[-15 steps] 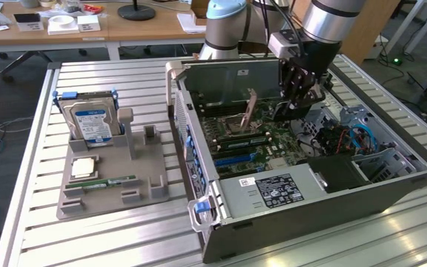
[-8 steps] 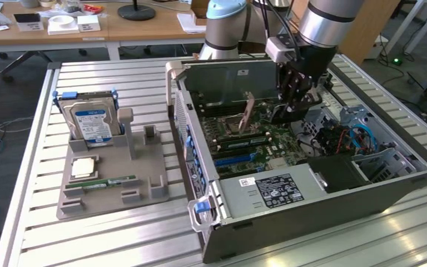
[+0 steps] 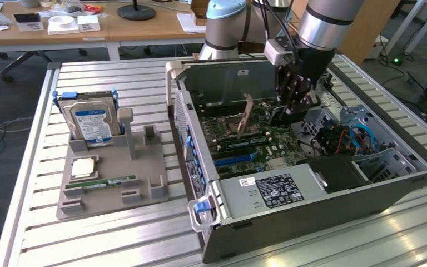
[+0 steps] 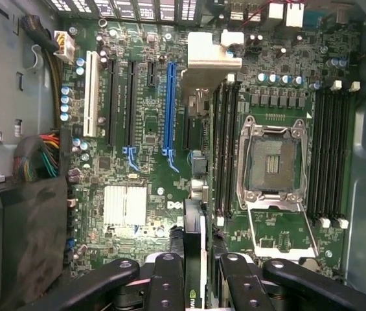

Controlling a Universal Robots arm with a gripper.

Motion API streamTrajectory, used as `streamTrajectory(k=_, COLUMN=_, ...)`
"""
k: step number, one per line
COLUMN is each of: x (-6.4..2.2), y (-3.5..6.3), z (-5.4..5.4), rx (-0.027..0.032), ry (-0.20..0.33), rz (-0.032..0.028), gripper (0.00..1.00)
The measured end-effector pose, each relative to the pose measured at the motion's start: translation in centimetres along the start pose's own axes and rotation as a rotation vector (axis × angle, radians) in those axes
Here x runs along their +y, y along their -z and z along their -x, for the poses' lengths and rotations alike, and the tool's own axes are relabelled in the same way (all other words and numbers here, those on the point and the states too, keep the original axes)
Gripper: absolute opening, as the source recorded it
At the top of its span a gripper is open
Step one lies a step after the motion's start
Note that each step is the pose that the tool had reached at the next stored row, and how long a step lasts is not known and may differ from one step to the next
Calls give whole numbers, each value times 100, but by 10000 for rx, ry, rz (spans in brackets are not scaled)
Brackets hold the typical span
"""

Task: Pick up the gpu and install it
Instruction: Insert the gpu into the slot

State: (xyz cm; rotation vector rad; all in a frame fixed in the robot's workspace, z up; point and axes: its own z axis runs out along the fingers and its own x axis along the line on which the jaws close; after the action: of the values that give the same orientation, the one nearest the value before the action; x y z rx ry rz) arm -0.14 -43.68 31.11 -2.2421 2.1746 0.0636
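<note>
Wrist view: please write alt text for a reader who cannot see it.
The gripper clasps the gpu, seen edge-on, above a green motherboard inside a computer case. A blue expansion slot lies to one side of the card, an empty CPU socket and black memory slots to the other.

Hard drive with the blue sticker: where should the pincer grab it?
Probably pinch the hard drive near its top, across the two flat faces, coming straight down from above. It stands upright in the grey stand, lower end sunk in a slot, top sticking up free.
</note>
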Motion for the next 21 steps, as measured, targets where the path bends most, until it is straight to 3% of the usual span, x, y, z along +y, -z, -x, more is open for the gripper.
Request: streamTrajectory(k=21, x=73, y=-133, z=-51, rx=2, ry=11, rz=1, gripper=26)
